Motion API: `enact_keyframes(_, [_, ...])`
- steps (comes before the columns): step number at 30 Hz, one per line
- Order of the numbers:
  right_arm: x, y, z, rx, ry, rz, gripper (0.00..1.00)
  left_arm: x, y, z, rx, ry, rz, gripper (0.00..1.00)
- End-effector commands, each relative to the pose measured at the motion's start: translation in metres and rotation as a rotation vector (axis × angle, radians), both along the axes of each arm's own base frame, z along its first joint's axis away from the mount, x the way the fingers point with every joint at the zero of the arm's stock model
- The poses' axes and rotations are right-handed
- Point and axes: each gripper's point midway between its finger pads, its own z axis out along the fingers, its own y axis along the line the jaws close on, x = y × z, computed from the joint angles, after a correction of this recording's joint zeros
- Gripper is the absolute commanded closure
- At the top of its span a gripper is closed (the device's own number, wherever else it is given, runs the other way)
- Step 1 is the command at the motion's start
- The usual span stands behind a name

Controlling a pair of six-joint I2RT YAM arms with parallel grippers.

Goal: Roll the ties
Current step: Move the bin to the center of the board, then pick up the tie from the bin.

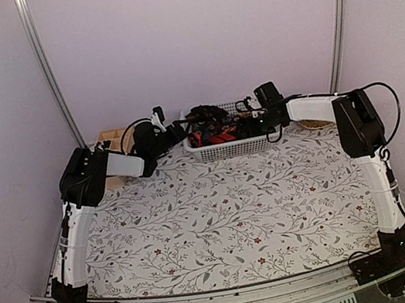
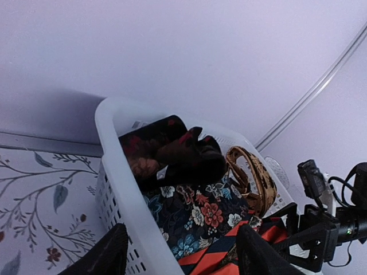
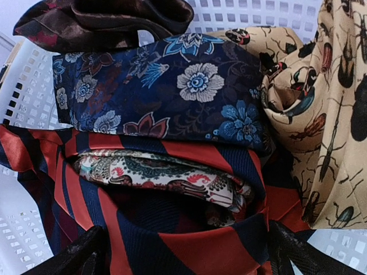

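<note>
White mesh basket (image 1: pixel 226 150): at the table's far side, it held the ties (image 3: pixel 172 86) in a crumpled heap.
Striped tie (image 3: pixel 189 238): lay just under the right gripper (image 3: pixel 186 260); its long axis was unclear.
Right gripper: spread wide, empty, nearer.
Left gripper (image 2: pixel 183 258): parted, empty, astride the basket's rim.

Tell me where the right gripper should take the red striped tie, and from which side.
Probably the bulging fold of the red striped tie, from above: it lies between the right gripper's open fingers, and the basket walls block the sides.
</note>
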Motion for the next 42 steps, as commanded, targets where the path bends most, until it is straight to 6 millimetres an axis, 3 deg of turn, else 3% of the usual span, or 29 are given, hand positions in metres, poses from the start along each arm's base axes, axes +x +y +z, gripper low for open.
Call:
enact_keyframes(1, [-0.067, -0.026, 0.051, 0.019, 0.084, 0.033, 0.04, -0.042, -0.042, 0.062, -0.101, -0.116, -0.162, 0.35])
enact_keyframes(6, [-0.098, -0.043, 0.077, 0.010, 0.080, 0.025, 0.04, -0.069, -0.066, 0.064, -0.134, -0.083, -0.232, 0.41])
enact_keyframes(9, [-0.106, -0.048, 0.103, 0.010, 0.032, 0.035, 0.04, -0.092, -0.078, 0.067, -0.159, -0.077, -0.269, 0.41])
enact_keyframes(14, [-0.095, -0.042, 0.159, 0.006, -0.193, 0.056, 0.06, -0.123, -0.091, 0.076, -0.216, -0.104, -0.345, 0.41])
enact_keyframes(17, [-0.081, -0.029, 0.177, -0.014, -0.314, 0.084, 0.06, -0.128, -0.090, 0.076, -0.221, -0.098, -0.345, 0.40])
enact_keyframes(22, [-0.050, -0.005, 0.142, -0.081, -0.319, 0.122, 0.06, -0.131, -0.074, 0.083, -0.184, -0.105, -0.285, 0.38])
enact_keyframes(28, [-0.039, 0.029, 0.094, -0.154, -0.310, 0.219, 0.06, -0.130, -0.051, 0.093, -0.094, -0.098, -0.211, 0.18])
enact_keyframes(32, [-0.031, 0.038, 0.062, -0.191, -0.270, 0.232, 0.06, -0.135, -0.037, 0.100, -0.070, -0.094, -0.184, 0.01])
enact_keyframes(36, [-0.024, 0.036, 0.036, -0.228, -0.236, 0.216, 0.07, -0.142, -0.024, 0.107, -0.012, -0.095, -0.154, 0.00])
enact_keyframes(42, [-0.025, 0.019, 0.054, -0.264, -0.242, 0.137, 0.05, -0.157, -0.006, 0.125, 0.071, -0.116, -0.128, 0.00])
